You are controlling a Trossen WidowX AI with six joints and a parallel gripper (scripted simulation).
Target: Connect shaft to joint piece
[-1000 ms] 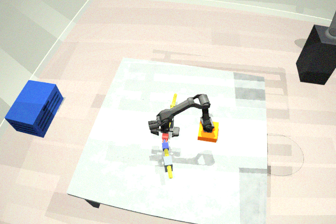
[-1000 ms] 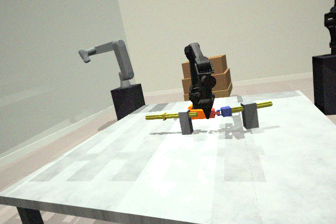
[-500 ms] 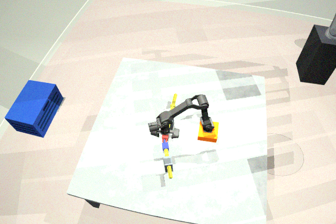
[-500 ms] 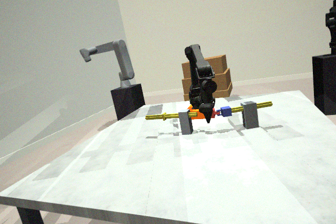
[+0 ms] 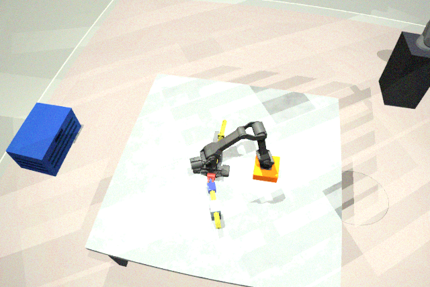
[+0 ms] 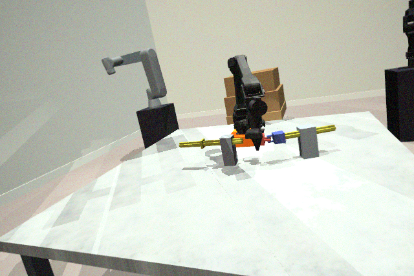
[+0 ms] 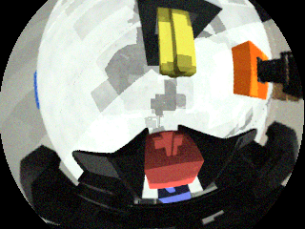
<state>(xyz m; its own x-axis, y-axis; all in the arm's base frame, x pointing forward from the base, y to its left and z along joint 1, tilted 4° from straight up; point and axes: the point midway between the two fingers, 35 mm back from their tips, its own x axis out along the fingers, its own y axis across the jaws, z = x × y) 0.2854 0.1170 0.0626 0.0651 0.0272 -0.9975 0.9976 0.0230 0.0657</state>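
My gripper (image 5: 211,175) (image 6: 257,148) (image 7: 163,129) is shut on the red joint piece (image 5: 211,176) (image 6: 262,138) (image 7: 173,167), with a finger against each side. The piece's cross-shaped opening faces roughly toward the second shaft; its exact angle is hard to tell. Behind it is the blue hinge part (image 5: 211,187) (image 6: 279,137) (image 7: 175,197) on the yellow first shaft (image 5: 218,221) (image 6: 292,135), in its grey block (image 6: 308,143). The yellow second shaft (image 5: 222,127) (image 6: 210,143) (image 7: 177,43) lies in the other grey block (image 6: 229,152). Its near end stands apart from the opening.
An orange base (image 5: 260,173) (image 7: 244,72) carries the arm beside the shafts on the white table (image 5: 156,207) (image 6: 200,216). A blue crate (image 5: 41,134) stands on the floor. Brown boxes (image 6: 269,79) and another grey arm (image 6: 153,69) stand beyond the table.
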